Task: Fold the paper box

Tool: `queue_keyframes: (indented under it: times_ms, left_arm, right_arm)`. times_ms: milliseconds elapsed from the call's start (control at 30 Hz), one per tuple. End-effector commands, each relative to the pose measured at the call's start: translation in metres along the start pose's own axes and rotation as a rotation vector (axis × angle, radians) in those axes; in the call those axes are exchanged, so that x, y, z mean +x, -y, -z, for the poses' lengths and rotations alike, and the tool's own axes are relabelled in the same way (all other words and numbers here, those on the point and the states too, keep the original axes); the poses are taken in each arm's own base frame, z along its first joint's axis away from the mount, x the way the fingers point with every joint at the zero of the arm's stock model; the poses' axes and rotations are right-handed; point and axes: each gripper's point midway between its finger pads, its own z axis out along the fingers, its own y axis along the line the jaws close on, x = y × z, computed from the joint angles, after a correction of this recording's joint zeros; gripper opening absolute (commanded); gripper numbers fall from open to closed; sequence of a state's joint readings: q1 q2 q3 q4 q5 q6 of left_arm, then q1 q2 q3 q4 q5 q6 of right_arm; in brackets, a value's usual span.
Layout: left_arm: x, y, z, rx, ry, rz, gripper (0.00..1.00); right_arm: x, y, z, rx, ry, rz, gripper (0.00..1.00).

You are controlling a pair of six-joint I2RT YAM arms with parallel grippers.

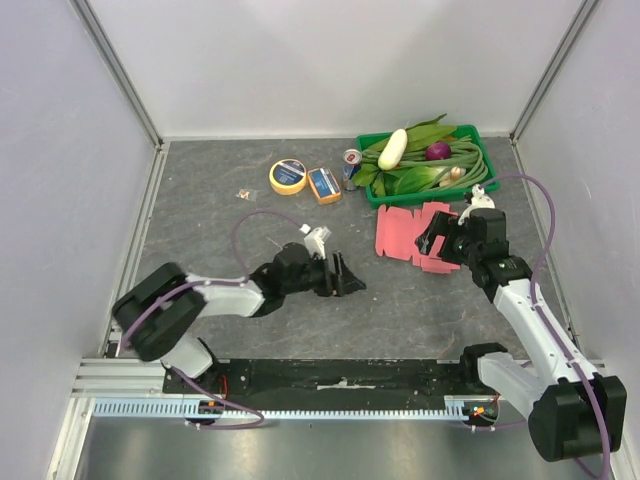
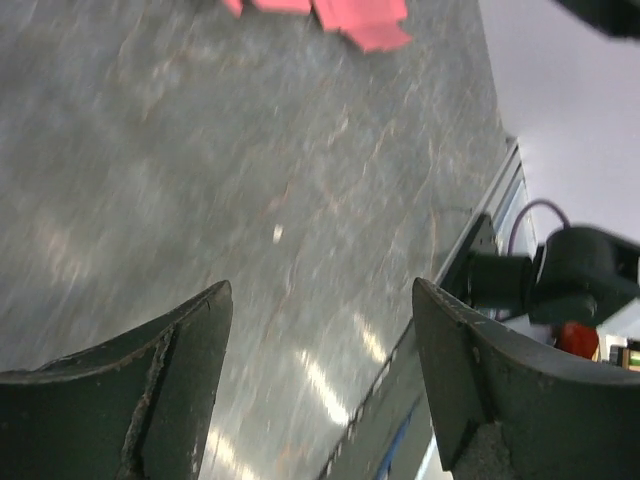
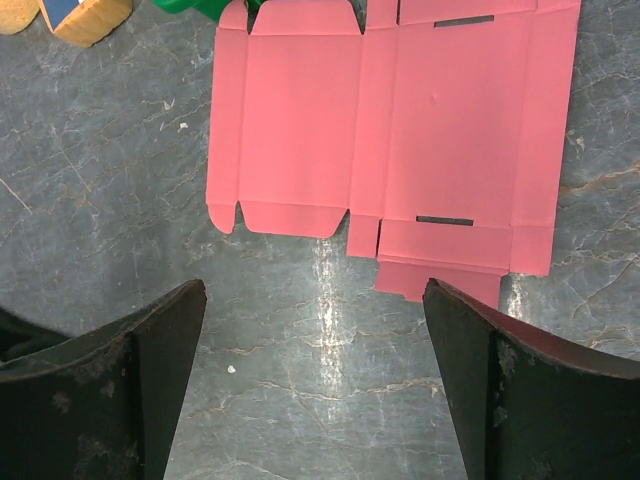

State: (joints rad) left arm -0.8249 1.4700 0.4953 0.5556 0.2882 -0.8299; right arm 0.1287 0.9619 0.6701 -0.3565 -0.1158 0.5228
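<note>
Top external, vegetables in tray, paper box

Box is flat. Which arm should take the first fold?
Right, probably. Its open jaws hang right beside the box, which fills its wrist view. The left jaws stand apart from it, with only a corner in view.

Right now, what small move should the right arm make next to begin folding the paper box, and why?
Probably ease the right gripper forward and down to the nearest flap of the paper box. The sheet lies flat and unfolded on the table, and the jaws stand wide open, empty, just short of that edge.
</note>
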Motion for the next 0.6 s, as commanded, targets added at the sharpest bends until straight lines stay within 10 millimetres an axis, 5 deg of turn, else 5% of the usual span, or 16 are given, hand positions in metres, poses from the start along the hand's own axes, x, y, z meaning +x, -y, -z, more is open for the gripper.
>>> queue_keyframes:
  times_ms: [0,200,233,567]
  left_arm:
    - [-0.056,0.033,-0.052,0.09,0.176,0.047,0.79]
    - [-0.067,0.014,-0.119,0.019,0.136,0.124,0.74]
    - [-0.057,-0.003,-0.129,-0.031,0.111,0.14,0.73]
    - [-0.069,-0.033,-0.153,-0.107,0.103,0.181,0.62]
  right_arm:
    - [-0.005,-0.004,0.004,-0.024,0.021,0.018,0.98]
    - [-0.012,-0.011,0.014,-0.058,0.069,0.016,0.98]
    - [-0.012,-0.011,0.015,-0.06,0.073,0.019,0.98]
    - [-0.007,-0.007,0.016,-0.055,0.074,0.041,0.98]
